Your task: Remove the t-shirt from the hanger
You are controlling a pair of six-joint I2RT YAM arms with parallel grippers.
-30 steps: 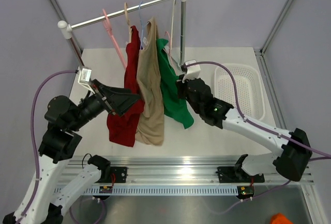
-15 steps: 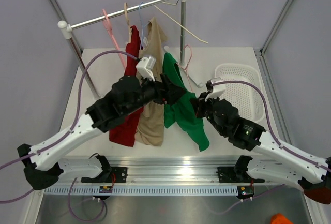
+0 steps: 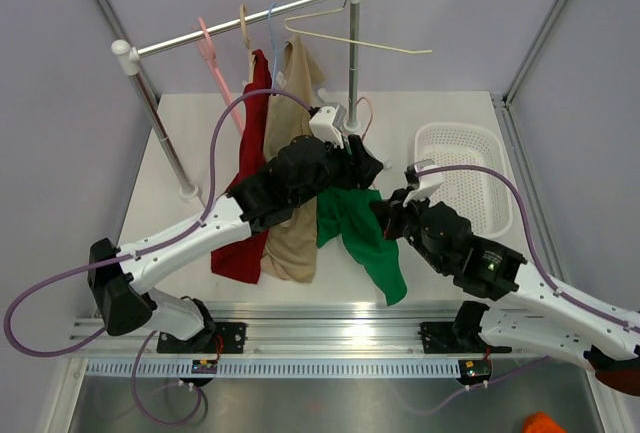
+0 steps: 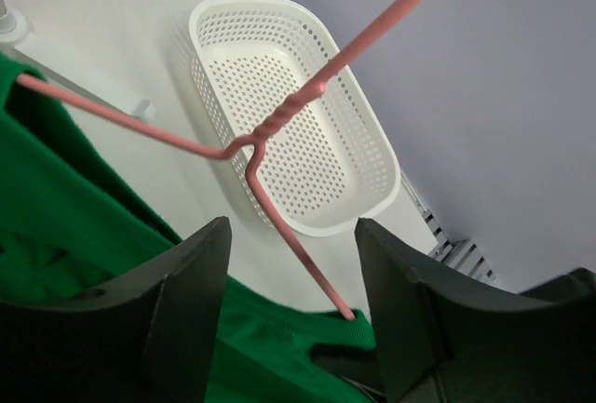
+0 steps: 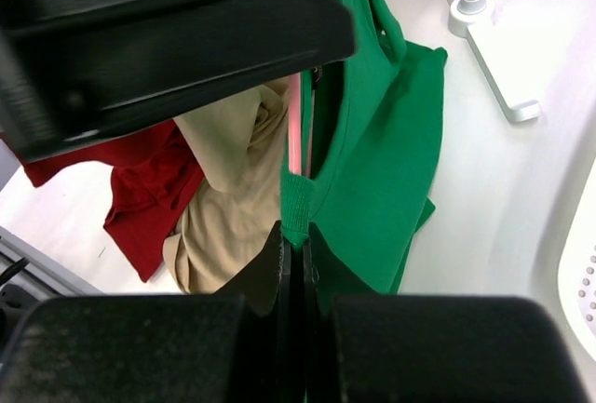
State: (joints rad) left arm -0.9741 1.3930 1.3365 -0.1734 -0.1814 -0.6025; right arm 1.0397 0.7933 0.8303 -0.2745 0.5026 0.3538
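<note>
Task thing: the green t-shirt (image 3: 352,228) hangs in the air above the table (image 3: 440,113). It is between the two arms, just right of the tan shirt (image 3: 290,223) and in front of the rail (image 3: 240,23).
Hanger: the pink hanger (image 4: 279,124) is inside the t-shirt. Both of its wire arms run down into green cloth, and its twisted neck and hook stick out above. The hook appears to be off the rail.
Left gripper: the left gripper (image 4: 291,231) is at the collar with its fingers wide apart. One of the hanger's wire arms passes between them, and neither finger visibly touches it.
Right gripper: the right gripper (image 5: 296,235) is pinched tight on a folded edge of the green cloth, just below the pink wire.
Other clothes: the red shirt (image 3: 240,243) and the tan shirt hang on the rail, and a bare wire hanger (image 3: 360,41) sticks out sideways near the rail's right end.
Basket: the white basket (image 3: 465,168) sits on the table to the right, apart from the t-shirt.
Step in hand: most likely stripping the cloth off the wire, since the t-shirt is gripped but not yet free of the hanger.
Next move: the left fingers probably need to close on the hanger to steady it. The right gripper can then pull the cloth down and away until one wire arm slips out of the collar.
Risk: if the hanger is not held, it may come along with the cloth.
</note>
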